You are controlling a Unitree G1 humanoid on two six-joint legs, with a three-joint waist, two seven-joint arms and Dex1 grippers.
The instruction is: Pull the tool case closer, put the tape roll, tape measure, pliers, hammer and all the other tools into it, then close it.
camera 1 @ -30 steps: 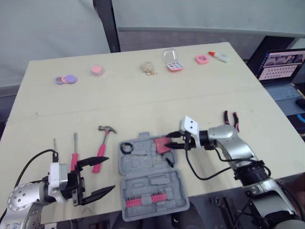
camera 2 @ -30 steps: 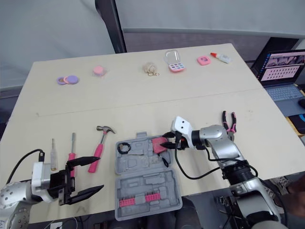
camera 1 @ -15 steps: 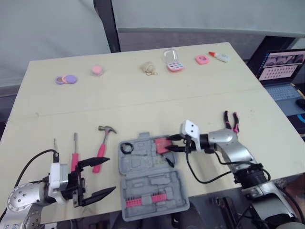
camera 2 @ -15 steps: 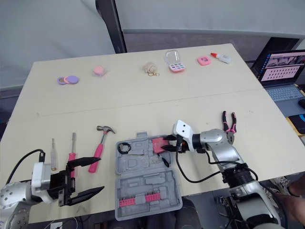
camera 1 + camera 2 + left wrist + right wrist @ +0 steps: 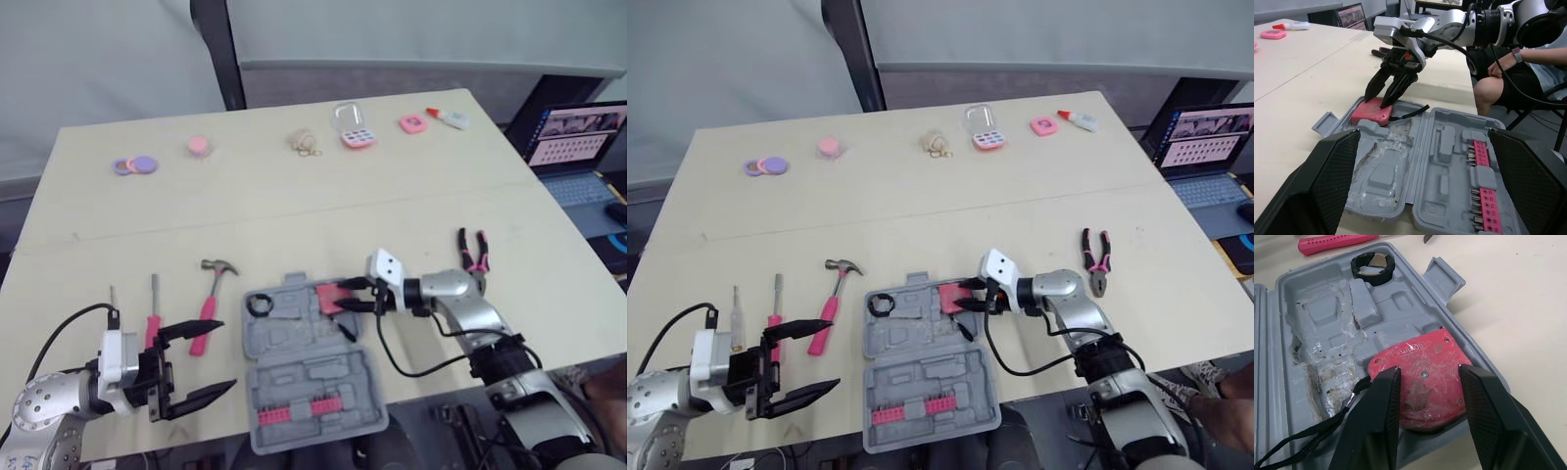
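The grey tool case [image 5: 312, 377] lies open near the table's front edge. A black tape roll [image 5: 260, 305] sits in its far left pocket, and the pink tape measure [image 5: 1422, 377] lies in its far right corner. My right gripper [image 5: 345, 297] is part shut, one finger on each side of the tape measure, tips just over it. The pliers [image 5: 473, 250] lie beyond that arm. Left of the case lie a pink-handled hammer [image 5: 211, 294] and two screwdrivers [image 5: 153, 311]. My left gripper [image 5: 225, 355] stands open near the front edge, left of the case, holding nothing.
Small items line the far edge: coloured discs [image 5: 135, 164], rubber bands [image 5: 307, 142], a clear box [image 5: 353, 124], a glue bottle [image 5: 448, 117]. A laptop [image 5: 578, 137] sits off the table's right side. A person [image 5: 1513, 73] sits beyond the right arm. A red bit strip [image 5: 294, 411] lies in the case's near half.
My right arm has sunk and drawn slightly back, uncovering more of the pliers; its gripper stays at the tape measure, which has not moved. The left gripper is unchanged.
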